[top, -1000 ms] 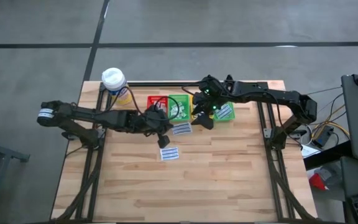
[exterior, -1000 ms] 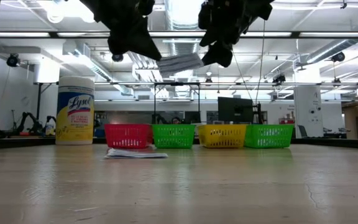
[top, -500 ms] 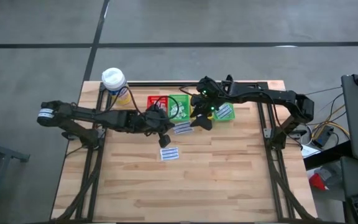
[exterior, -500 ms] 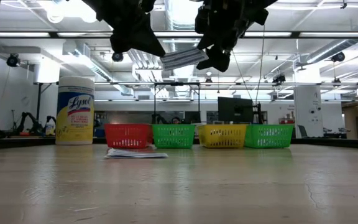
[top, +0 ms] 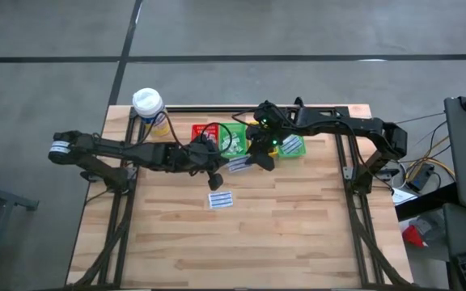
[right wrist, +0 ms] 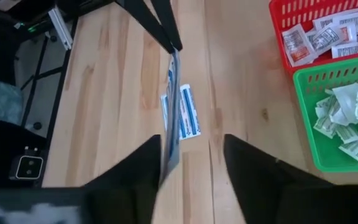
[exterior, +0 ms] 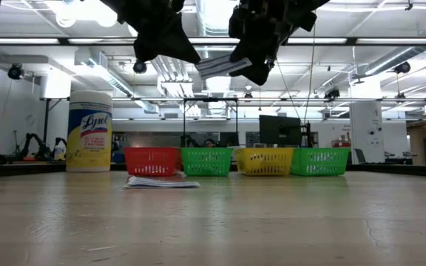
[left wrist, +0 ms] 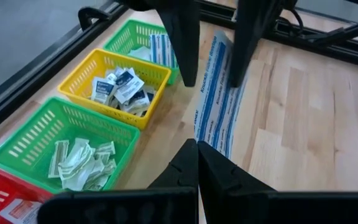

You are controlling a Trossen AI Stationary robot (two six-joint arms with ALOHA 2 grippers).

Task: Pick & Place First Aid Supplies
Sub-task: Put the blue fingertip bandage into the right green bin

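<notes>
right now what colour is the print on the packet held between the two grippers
Blue print on white; the packet shows best in the left wrist view.

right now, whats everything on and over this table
held packet: 1, white with blue print, in the air in front of the bins
loose packet: at least 1, white and blue, flat on the table
bins: 4 in a row at the back: red, green, yellow, green, all holding small packets
wipes canister: 1, yellow with white cap, beside the red bin
left tool: 1, dark, shut on the held packet's edge
right tool: 1, dark, open, fingers either side of that packet
</notes>
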